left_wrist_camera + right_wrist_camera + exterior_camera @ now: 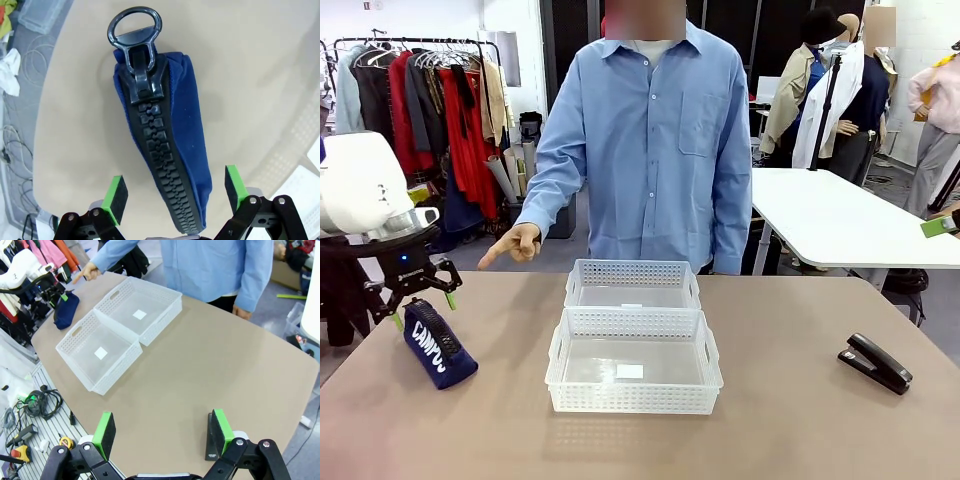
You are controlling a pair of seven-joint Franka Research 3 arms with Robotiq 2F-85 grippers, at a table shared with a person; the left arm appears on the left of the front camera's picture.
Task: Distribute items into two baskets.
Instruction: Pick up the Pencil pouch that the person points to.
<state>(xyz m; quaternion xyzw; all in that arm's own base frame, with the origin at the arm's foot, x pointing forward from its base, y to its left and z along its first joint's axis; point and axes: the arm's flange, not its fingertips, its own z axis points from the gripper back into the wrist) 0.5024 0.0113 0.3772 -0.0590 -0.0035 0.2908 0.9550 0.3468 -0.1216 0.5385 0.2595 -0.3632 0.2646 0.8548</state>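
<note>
Left gripper (424, 308), jaws spread, straddles one end of the navy pouch (440, 350).

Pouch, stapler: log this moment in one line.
left fingers open, straddling pouch | right fingers open | stapler on table | near basket, far basket empty

Soft cloth pouch (187, 125), perforated plastic baskets (634, 398)

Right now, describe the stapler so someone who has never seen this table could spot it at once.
On the brown table, look from the nearer white basket in the middle toward the robot's right. The stapler lies there alone on the tabletop. It is small, black and hard, unlike the soft navy pouch with white lettering on the left side.
</note>
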